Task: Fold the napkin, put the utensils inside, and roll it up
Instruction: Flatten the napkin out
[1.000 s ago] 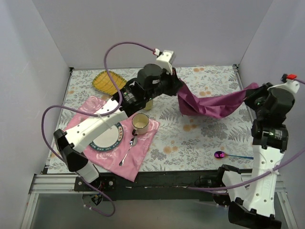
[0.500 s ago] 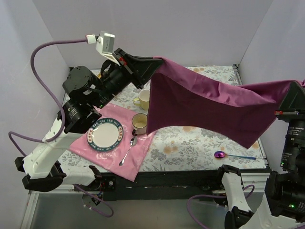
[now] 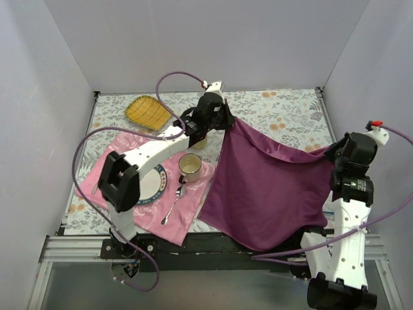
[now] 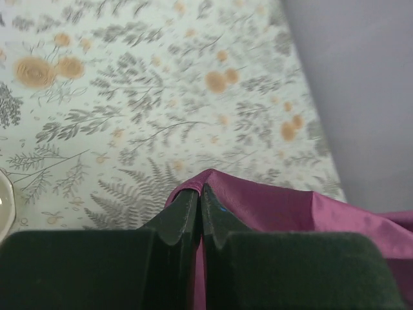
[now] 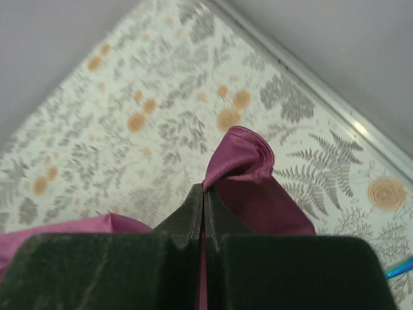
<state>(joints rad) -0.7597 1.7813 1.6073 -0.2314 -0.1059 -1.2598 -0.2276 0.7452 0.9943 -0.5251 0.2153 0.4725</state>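
Half a second back the left arm was raised high over the pink placemat (image 3: 122, 147) and the right arm sat near the frame's right edge, with the napkin (image 3: 271, 187) stretched taut in the air between them. Now both arms are lower and the napkin hangs spread in the air over the right half of the table (image 3: 290, 106). It covers the spot where the utensil (image 5: 401, 266) lay in the open, and only a blue sliver of its handle shows at the edge of the right wrist view. The left gripper (image 3: 227, 121) is clamped on the napkin's far left corner, its jaws pressed together with a purple fold caught between them (image 4: 200, 197). The right gripper (image 3: 333, 152) pinches the far right corner the same way, a bunched tuft of cloth poking out past its tips (image 5: 204, 197). The plate (image 3: 152, 186) carries lettering round its dark rim, too small and too hidden by the left arm to read. From the left, the yellow dish (image 3: 147, 111) sits clear at the far side, while the silver spoon (image 3: 174, 203) and mug (image 3: 189, 166) rest on the placemat. The napkin's left edge hangs near the placemat's right corner, and its near edge hangs over the table's front and the black rail. A bare flowered strip lies behind the napkin along the far wall. The right arm stands close to the right wall.
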